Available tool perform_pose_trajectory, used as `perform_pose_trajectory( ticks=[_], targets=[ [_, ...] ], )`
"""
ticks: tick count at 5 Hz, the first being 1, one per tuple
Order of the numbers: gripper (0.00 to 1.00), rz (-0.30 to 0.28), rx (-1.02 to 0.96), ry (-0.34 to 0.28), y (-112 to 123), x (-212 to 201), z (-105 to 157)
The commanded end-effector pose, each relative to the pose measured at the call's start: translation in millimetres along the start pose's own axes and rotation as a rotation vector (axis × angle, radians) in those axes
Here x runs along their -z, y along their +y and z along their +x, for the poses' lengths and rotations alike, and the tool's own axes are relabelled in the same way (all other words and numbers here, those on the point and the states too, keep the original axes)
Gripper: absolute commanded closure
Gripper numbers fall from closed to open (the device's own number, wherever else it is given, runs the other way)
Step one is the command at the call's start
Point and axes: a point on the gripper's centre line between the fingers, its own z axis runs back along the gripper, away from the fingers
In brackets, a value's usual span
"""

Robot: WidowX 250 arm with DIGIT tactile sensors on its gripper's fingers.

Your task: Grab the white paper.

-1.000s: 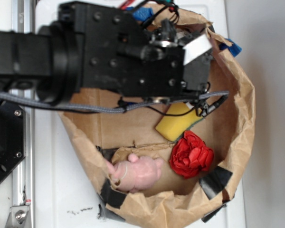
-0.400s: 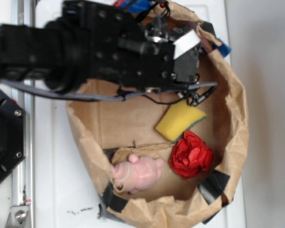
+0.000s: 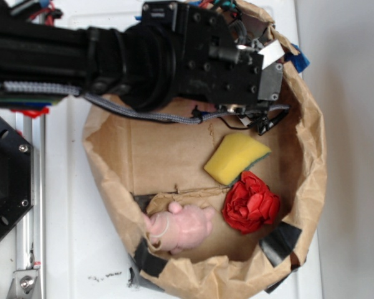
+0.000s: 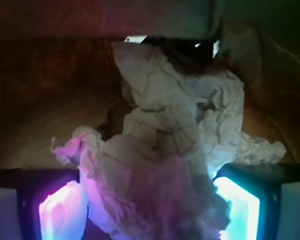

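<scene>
Gripper point(image 4: 149, 205) fingers point(image 4: 60, 210) glow pink at the lower left and cyan at the lower right of the wrist view, standing apart with the white paper point(image 4: 165, 150) filling the space between them. Whether the pads actually press on the wad cannot be told, so a firm hold is not shown. The paper is crumpled and spreads from the bottom centre up toward the top middle of that frame, lying on brown paper.

Seen from outside, the black arm point(image 3: 112, 56) reaches in from the upper left and covers the top of a brown paper bag point(image 3: 311, 156), hiding the wad. Lower in the bag lie a yellow sponge point(image 3: 235, 157), a red flower point(image 3: 250, 203) just below it, and a pink toy point(image 3: 177, 225) at the bottom left. The bag sits on a white worktop point(image 3: 68, 249).
</scene>
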Motion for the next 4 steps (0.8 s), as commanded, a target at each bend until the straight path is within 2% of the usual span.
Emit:
perform_pose_trajectory(
  ticks=[1,2,4],
  targets=[
    [1.00,-0.025,-0.009,-0.035,1.9,-11.5,12.8],
    [1.00,-0.029,-0.006,-0.047,4.0,-14.1,13.5],
    [1.00,-0.083,0.002,-0.001,8.5,-25.0,15.4]
  ],
)
